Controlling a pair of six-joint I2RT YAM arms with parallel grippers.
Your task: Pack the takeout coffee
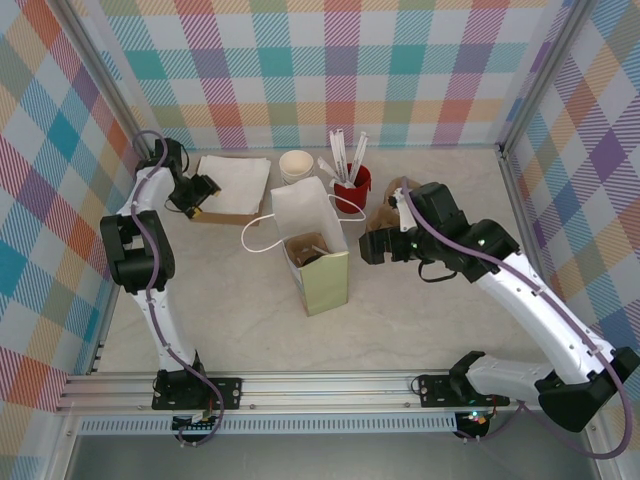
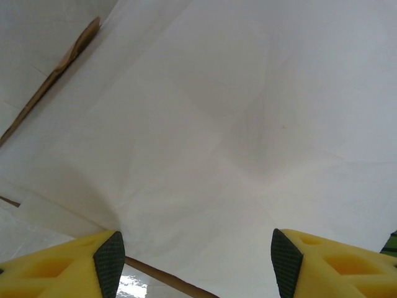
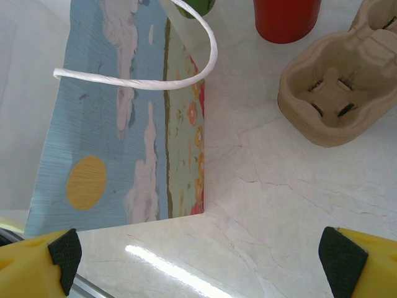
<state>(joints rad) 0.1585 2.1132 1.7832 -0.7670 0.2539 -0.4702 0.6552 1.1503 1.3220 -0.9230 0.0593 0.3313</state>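
Pale marble-patterned stone forms the bench, walled on three sides by bright plaid panels. The left arm reaches to the far left, where the left hand hangs low over a stack of white paper sheets; its yellow fingers with black pads stand moderately apart, nothing is gripped between them, and whether they touch the paper I cannot tell. The right arm bends in toward the middle, and the right hand hovers above bare bench with its jaws spread wide, holding nothing, near the paper bag. That bag stands upright at the centre with its mouth open, a white cord handle arching off its rim, and a printed side of blue sky, clouds and a yellow sun turned toward the right arm. A brown pulp cup carrier lies on the bench to the right of the bag, near the right hand. Behind the bag stand a red cup of white sticks and, to its left, a stack of lidless cups. The takeout coffee appears to sit down inside the bag's mouth, showing as a small dark shape like its black lid, too small to be sure. Brown cardboard or kraft paper shows at the edge of the sheets.
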